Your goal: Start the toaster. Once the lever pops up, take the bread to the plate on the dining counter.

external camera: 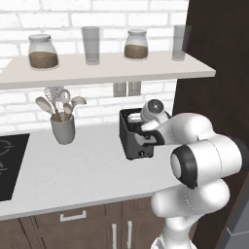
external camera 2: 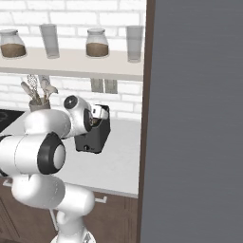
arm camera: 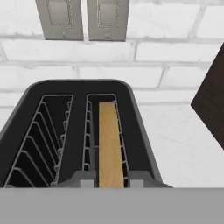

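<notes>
The toaster (external camera: 136, 139) sits on the white counter (external camera: 73, 170) below the shelf (external camera: 97, 70), by the dark wall panel. The bread (arm camera: 109, 144) stands on edge in its right-hand slot. The gripper (arm camera: 111, 183) hangs right over that slot, fingertips (arm camera: 87, 181) flanking the slice's near end, seemingly pinching it, though contact is hard to confirm.

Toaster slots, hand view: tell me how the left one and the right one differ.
The right slot holds the bread, a tan slice standing on edge along its length; the left slot holds nothing, so its dark inside shows. The hand's two tips sit at the near end of the right slot, either side of the bread; none are at the left slot. Both slots run side by side in the toaster and have wire guides.
</notes>
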### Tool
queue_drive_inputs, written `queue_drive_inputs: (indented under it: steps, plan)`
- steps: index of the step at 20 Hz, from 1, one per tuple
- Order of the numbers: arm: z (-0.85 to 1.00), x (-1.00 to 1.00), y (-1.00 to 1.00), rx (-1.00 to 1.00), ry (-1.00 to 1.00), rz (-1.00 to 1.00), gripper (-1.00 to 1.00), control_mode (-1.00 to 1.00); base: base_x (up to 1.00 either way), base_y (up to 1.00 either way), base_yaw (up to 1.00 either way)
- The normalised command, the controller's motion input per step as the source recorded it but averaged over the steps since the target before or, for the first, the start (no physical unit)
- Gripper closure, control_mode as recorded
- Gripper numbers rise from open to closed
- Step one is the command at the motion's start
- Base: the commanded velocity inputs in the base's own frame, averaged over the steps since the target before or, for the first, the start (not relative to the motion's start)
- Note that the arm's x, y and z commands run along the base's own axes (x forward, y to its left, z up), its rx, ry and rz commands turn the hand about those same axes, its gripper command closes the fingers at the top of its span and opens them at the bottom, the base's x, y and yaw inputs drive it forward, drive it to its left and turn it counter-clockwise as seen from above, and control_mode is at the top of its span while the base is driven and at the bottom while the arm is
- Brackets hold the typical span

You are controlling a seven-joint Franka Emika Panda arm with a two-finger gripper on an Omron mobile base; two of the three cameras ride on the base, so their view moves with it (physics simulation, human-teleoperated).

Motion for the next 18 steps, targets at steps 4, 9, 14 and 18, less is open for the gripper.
queue_drive_inputs:
  steps: [4, 9, 14, 18]
  plan:
    - [0.7, -0.03, 0.0, 0.04, -0.1, 0.01, 1.0, -1.0, 0.0, 0.0, 0.0]
    - [0.87, -0.01, 0.0, 0.03, -0.04, 0.02, 1.0, -1.0, 0.0, 0.0, 0.0]
    - [0.4, -0.46, 0.0, 0.01, -0.05, 0.03, 1.0, -1.0, 0.0, 0.0, 0.0]
    - [0.34, -0.57, 0.0, 0.0, -0.1, 0.02, 1.0, -1.0, 0.0, 0.0, 0.0]
